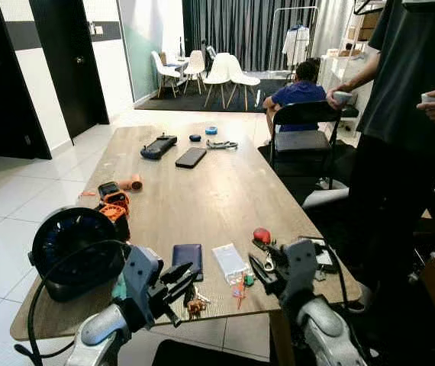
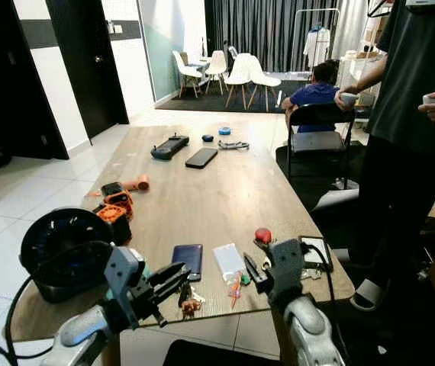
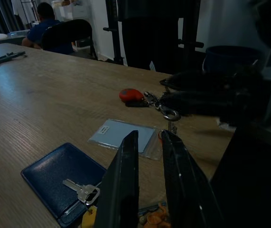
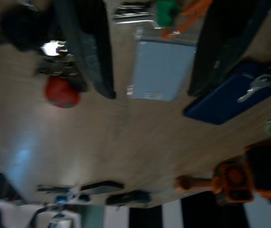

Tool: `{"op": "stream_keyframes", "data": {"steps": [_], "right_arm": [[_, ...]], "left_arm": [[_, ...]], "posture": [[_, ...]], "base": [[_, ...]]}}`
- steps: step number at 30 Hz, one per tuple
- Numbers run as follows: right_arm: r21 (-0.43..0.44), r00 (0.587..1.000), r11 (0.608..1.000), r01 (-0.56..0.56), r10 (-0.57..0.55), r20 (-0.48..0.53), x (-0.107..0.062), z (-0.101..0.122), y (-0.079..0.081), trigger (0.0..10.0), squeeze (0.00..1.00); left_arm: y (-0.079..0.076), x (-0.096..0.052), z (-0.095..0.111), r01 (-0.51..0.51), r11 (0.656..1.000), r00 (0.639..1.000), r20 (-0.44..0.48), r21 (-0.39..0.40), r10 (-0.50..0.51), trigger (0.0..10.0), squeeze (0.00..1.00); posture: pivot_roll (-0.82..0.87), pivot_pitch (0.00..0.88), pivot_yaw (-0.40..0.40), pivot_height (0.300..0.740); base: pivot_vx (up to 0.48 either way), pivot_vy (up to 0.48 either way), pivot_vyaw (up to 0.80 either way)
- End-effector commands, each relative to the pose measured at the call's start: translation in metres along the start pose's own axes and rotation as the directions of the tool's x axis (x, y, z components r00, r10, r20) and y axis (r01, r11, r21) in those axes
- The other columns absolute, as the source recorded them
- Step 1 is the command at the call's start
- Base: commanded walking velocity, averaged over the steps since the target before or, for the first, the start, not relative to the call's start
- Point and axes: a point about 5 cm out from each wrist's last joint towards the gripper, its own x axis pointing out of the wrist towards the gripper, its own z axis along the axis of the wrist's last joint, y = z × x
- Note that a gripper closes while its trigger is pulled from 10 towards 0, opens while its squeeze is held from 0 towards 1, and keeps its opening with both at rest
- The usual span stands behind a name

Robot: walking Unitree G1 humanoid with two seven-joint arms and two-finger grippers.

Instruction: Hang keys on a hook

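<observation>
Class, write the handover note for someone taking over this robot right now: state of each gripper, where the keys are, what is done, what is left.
Left gripper: open, holding nothing, hovering at the near edge of the wooden table, above the blue wallet.
Right gripper: open, holding nothing, low over the key bunch with the red fob near the table's right edge.
A second silver key lies on the blue wallet.
Done: both grippers brought over the table; no keys picked up.
Left: grasp the keys, find a hook, hang them. No hook can be made out.
A person stands close on the right.
</observation>
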Motion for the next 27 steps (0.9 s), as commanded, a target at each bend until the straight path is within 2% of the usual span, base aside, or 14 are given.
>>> {"op": "stream_keyframes", "data": {"steps": [1,2,4,6,7,8,9,17,18,20,21,22,23,27], "right_arm": [[-0.001,0.998,0.999,-0.041,0.041,-0.044,0.001,-0.007,0.007,10.0,0.9],[0.007,0.998,0.998,-0.056,0.056,-0.043,0.003,-0.008,0.011,10.0,1.0],[0.013,0.997,0.997,-0.07,0.071,-0.038,0.004,-0.008,0.014,10.0,1.0],[0.012,0.995,0.996,-0.093,0.093,-0.034,0.005,-0.007,0.019,10.0,0.9],[0.012,0.993,0.994,-0.112,0.112,-0.03,0.004,-0.007,0.022,10.0,0.55],[0.012,0.993,0.994,-0.112,0.112,-0.03,0.004,-0.007,0.022,10.0,0.55],[0.015,0.991,0.991,-0.129,0.13,-0.032,0.003,-0.008,0.026,10.0,0.0],[0.091,0.986,0.984,-0.153,0.158,-0.055,-0.007,-0.021,0.033,10.0,0.0],[0.106,0.985,0.982,-0.158,0.164,-0.052,-0.008,-0.022,0.035,5.8,0.0],[0.114,0.984,0.979,-0.169,0.175,-0.045,-0.01,-0.022,0.037,3.6,0.0],[0.114,0.984,0.979,-0.169,0.175,-0.045,-0.01,-0.022,0.037,3.6,0.0],[0.113,0.983,0.979,-0.171,0.177,-0.044,-0.01,-0.023,0.038,4.6,0.0],[0.109,0.983,0.98,-0.169,0.175,-0.047,-0.011,-0.024,0.039,10.0,0.0],[0.116,0.985,0.981,-0.156,0.163,-0.049,-0.015,-0.025,0.039,10.0,0.0]], "left_arm": [[-0.005,0.001,-0.004,0.013,1.0,1.0,-0.011,-0.002,-0.013,10.0,0.0],[-0.005,0.001,-0.003,0.014,1.0,1.0,0.0,-0.012,-0.014,10.0,0.0],[-0.006,0.0,-0.002,0.014,1.0,1.0,0.01,-0.025,-0.014,10.0,0.0],[-0.007,-0.001,-0.002,0.023,0.999,1.0,0.014,-0.033,-0.022,10.0,0.0],[-0.008,-0.002,-0.002,0.031,0.999,0.999,0.015,-0.041,-0.03,10.0,0.0],[-0.008,-0.002,-0.002,0.031,0.999,0.999,0.015,-0.041,-0.03,10.0,0.0],[-0.009,-0.004,-0.002,0.042,0.998,0.999,0.011,-0.045,-0.041,10.0,0.0],[-0.015,-0.006,-0.004,0.083,0.993,0.996,0.014,-0.088,-0.082,10.0,0.0],[-0.016,-0.007,-0.003,0.092,0.991,0.996,0.016,-0.096,-0.091,10.0,0.0],[-0.018,-0.007,-0.003,0.108,0.989,0.994,0.016,-0.105,-0.107,10.0,0.0],[-0.018,-0.007,-0.003,0.108,0.989,0.994,0.016,-0.105,-0.107,10.0,0.0],[-0.019,-0.007,-0.003,0.117,0.987,0.993,0.015,-0.11,-0.116,10.0,0.0],[-0.019,-0.008,-0.003,0.125,0.985,0.992,0.014,-0.116,-0.124,10.0,0.0],[-0.022,-0.009,-0.003,0.14,0.981,0.99,0.018,-0.136,-0.138,10.0,0.0]], "posture": [[0.04,0.053,0.029,0.74],[0.04,0.057,0.026,0.74],[0.04,0.059,0.024,0.74],[0.04,0.061,0.022,0.74],[0.04,0.061,0.022,0.74],[0.04,0.061,0.022,0.74],[0.04,0.065,0.02,0.74],[0.04,0.074,0.017,0.74],[0.03,0.075,0.018,0.74],[0.03,0.075,0.018,0.74],[0.03,0.075,0.018,0.74],[0.03,0.075,0.018,0.74],[0.03,0.075,0.018,0.74],[0.03,0.076,0.017,0.74]], "base": [[0.0,0.0,0.0],[0.0,0.0,0.0],[0.0,0.0,0.0],[0.0,0.0,0.0],[0.0,0.0,0.0],[0.0,0.0,0.0],[0.0,0.0,0.0],[0.0,0.0,0.0],[0.0,0.0,0.0],[0.0,0.0,0.0],[0.0,0.0,0.0],[0.0,0.0,0.0],[0.0,0.0,0.0],[0.0,0.0,0.0]]}}
